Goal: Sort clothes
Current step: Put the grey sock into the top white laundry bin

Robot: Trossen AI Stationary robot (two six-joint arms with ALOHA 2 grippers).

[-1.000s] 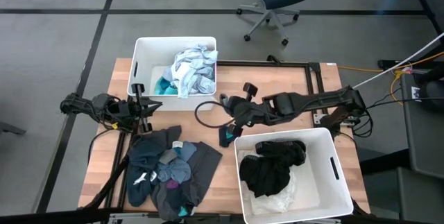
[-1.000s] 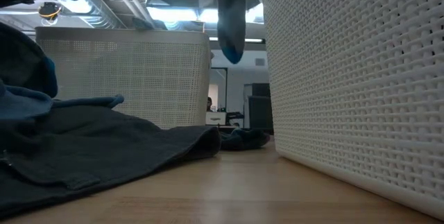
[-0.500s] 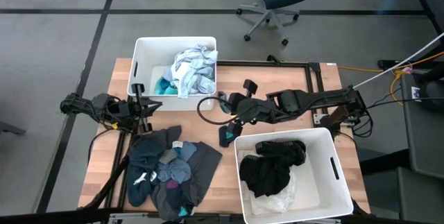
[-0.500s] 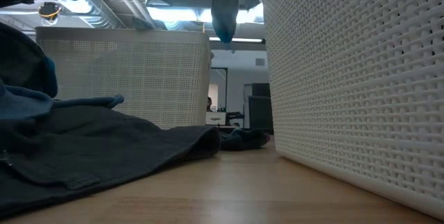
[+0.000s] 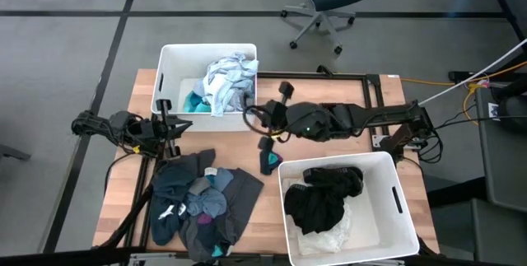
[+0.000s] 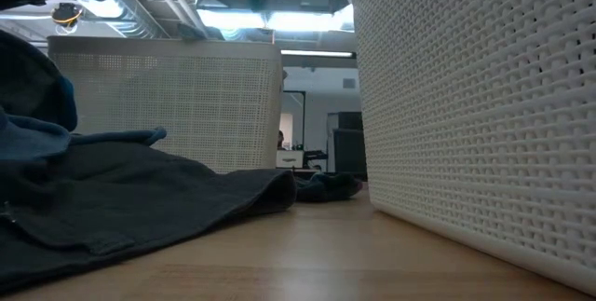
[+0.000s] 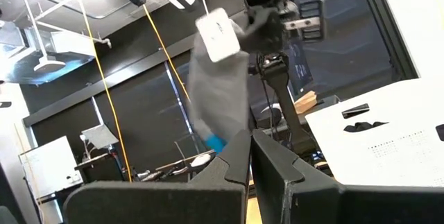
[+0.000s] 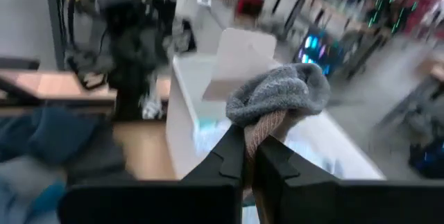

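**Right arm stretched across the middle, left arm parked**

The right arm reached leftward across the centre of the high view, its gripper [image 5: 262, 124] clamped tight on a grey sock [image 8: 277, 96] just left of centre. The left arm lay at the left edge, gripper [image 5: 174, 128] pointing right, fingers [image 7: 267, 158] pressed together.

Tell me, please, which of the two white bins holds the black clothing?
The bin nearest the table's front right corner; the bin at the back left holds pale and teal pieces.
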